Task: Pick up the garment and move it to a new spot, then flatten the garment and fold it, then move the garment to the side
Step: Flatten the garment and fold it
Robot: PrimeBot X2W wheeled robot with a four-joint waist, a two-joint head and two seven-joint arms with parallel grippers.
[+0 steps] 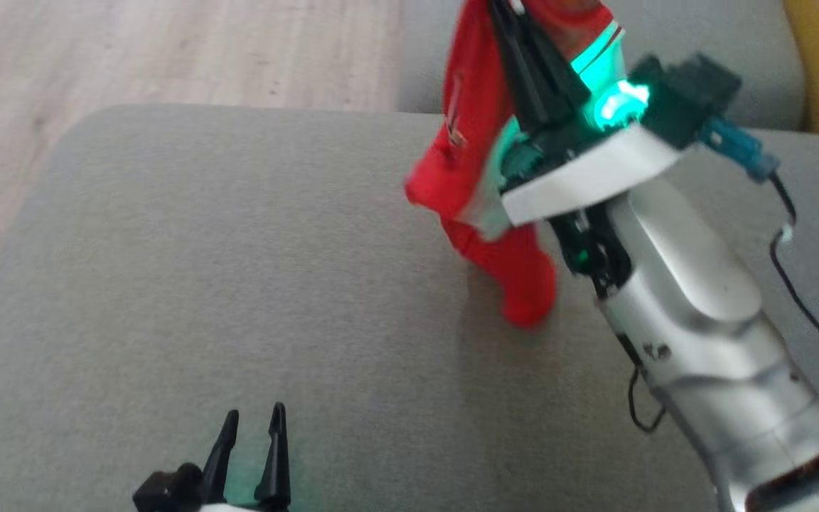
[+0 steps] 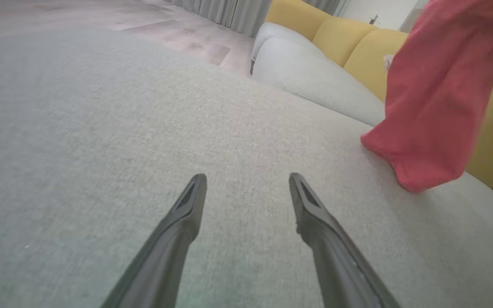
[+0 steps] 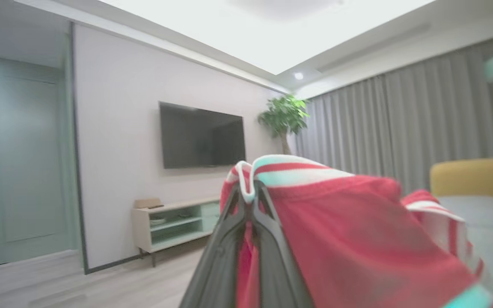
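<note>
Two hands, one garment. At the left, the left hand (image 1: 254, 416) sits low over the grey cushion (image 1: 239, 249), its two fingers spread wide with nothing between them. To the right, the right hand (image 3: 248, 188) is held high, its fingers pinched together on the striped hem of the single red garment (image 1: 466, 128). The garment hangs from that hand, its lowest end down at the cushion; contact there is unclear.

garment (image 1: 473, 142) hanging from the right gripper (image 3: 249, 190), lower end reaching the cushion (image 1: 239, 249) beneath, left gripper (image 2: 247, 177) over the cushion's near edge, garment ahead to its right, sofa (image 2: 315, 72) beyond
</note>
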